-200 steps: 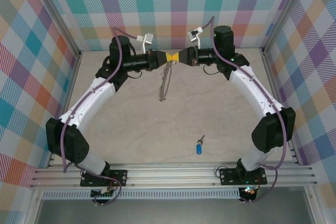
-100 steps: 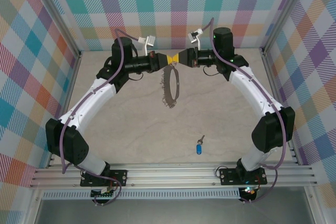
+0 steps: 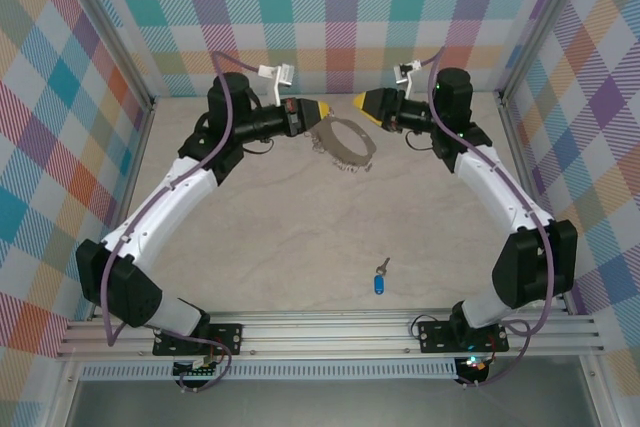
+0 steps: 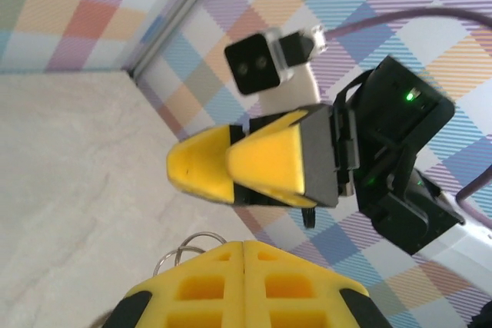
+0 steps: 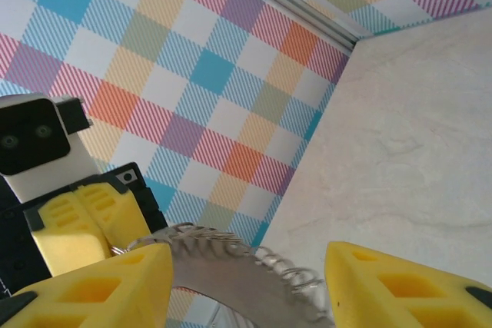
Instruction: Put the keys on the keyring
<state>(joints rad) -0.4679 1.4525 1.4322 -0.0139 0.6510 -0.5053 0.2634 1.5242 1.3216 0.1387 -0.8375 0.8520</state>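
The key [image 3: 379,282] is not on the keyring [image 5: 231,268] yet.
The left hand [image 3: 322,110] pinches the keyring up high. The right hand [image 3: 366,102] is open beside it. The key lies far off on the bench [image 3: 270,217].

Pale marbled table [image 3: 290,237] boxed in by plaid walls [image 3: 340,7].
Aluminium rails [image 3: 330,332] line its near edge; slanted metal posts [image 3: 114,42] frame the back corners.
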